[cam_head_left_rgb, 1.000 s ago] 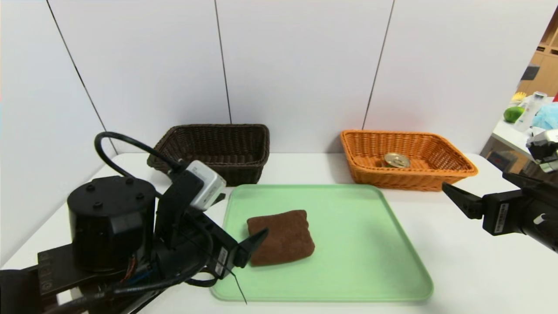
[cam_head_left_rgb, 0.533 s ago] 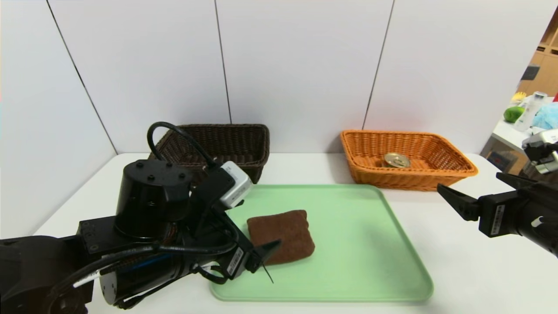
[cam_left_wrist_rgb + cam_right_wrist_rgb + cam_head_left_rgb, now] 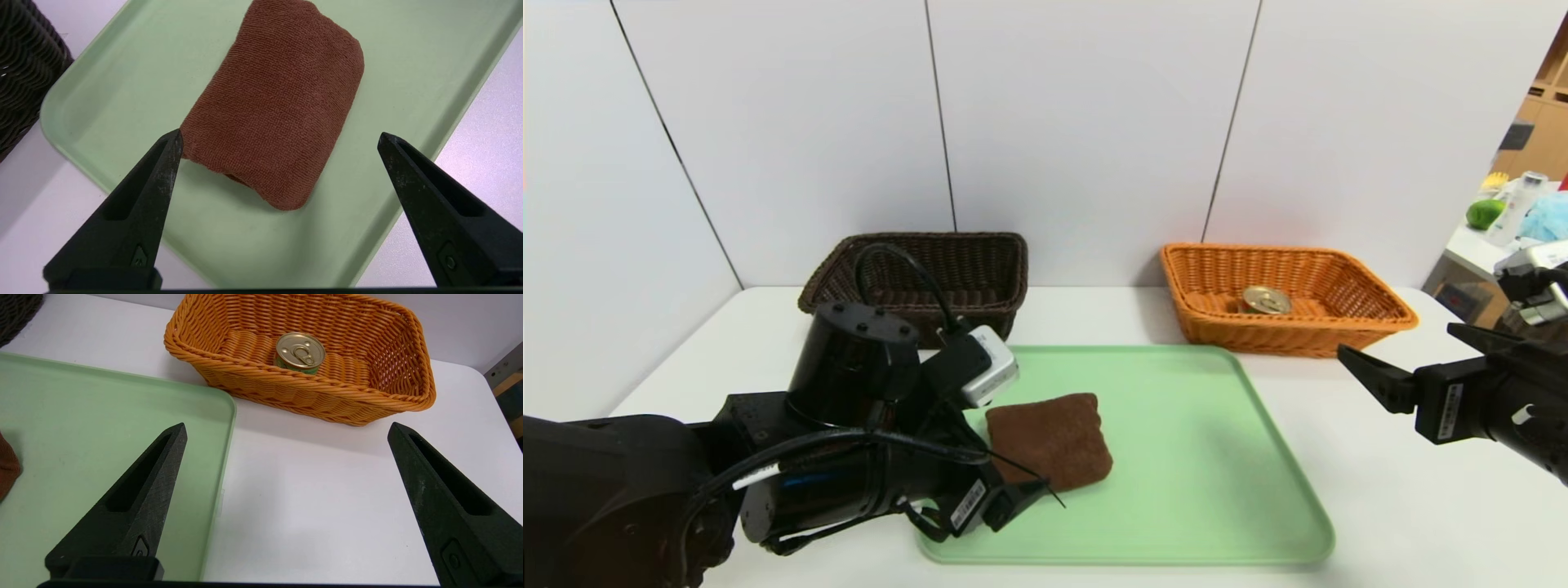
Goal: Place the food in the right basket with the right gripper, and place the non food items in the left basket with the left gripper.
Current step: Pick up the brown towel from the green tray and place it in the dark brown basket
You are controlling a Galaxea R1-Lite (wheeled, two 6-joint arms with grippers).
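A folded dark brown cloth (image 3: 1049, 441) (image 3: 273, 106) lies on the left half of the green tray (image 3: 1217, 457). My left gripper (image 3: 1023, 490) (image 3: 280, 134) hangs open just before the cloth's near edge, one fingertip (image 3: 173, 143) level with its corner, and nothing is gripped. The dark brown left basket (image 3: 947, 269) stands behind the tray's left corner, and my arm hides part of it. The food, a gold-lidded tin can (image 3: 1266, 300) (image 3: 300, 351), stands inside the orange right basket (image 3: 1201, 286) (image 3: 367, 396). My right gripper (image 3: 1396, 343) (image 3: 287, 425) is open and empty over bare table in front of that basket.
The white table (image 3: 1380, 506) ends in white wall panels right behind both baskets. A side table with a green fruit (image 3: 1485, 214) and a bottle stands beyond the table's right edge. The tray's right half (image 3: 81, 416) carries nothing.
My left arm has swung forward and to the right, bringing its open gripper lower and up to the cloth's near edge. The right gripper has drifted slightly left.
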